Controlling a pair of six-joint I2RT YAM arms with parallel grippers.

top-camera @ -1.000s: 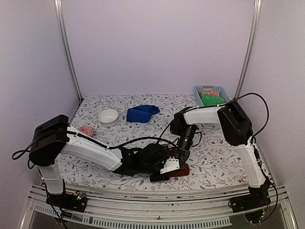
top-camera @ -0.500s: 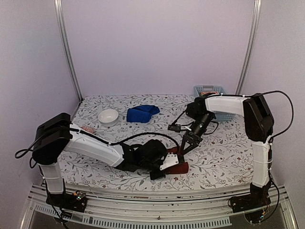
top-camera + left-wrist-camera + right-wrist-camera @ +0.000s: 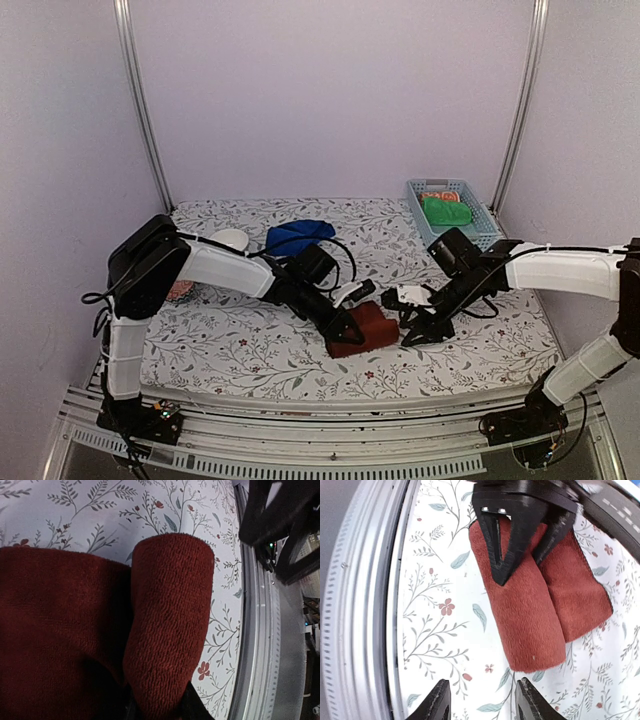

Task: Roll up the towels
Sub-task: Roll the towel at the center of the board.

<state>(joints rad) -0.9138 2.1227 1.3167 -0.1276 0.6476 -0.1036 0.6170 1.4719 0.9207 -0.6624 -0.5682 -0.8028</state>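
The dark red towel [image 3: 365, 328] lies rolled into a thick double fold near the table's front middle. My left gripper [image 3: 343, 318] is shut on one roll of it. In the left wrist view that roll [image 3: 170, 620] runs up from between my fingers [image 3: 192, 706]. The right wrist view shows the red towel [image 3: 530, 615] with the left gripper [image 3: 520, 570] clamped over its far end. My right gripper [image 3: 413, 322] hovers just right of the towel, open and empty [image 3: 485, 702]. The blue towel [image 3: 298, 237] lies crumpled at the back.
A white bowl [image 3: 229, 242] sits left of the blue towel. A blue basket [image 3: 470, 215] at the back right holds a green cloth [image 3: 446, 210] and an orange patterned cloth [image 3: 440, 196]. A small pink object [image 3: 180, 290] lies by the left arm. The metal front rail [image 3: 365, 605] runs close by.
My right gripper opened, let go of the red towel and drew back to the right. The left gripper closed on the roll and its arm swung round to reach from the back left.
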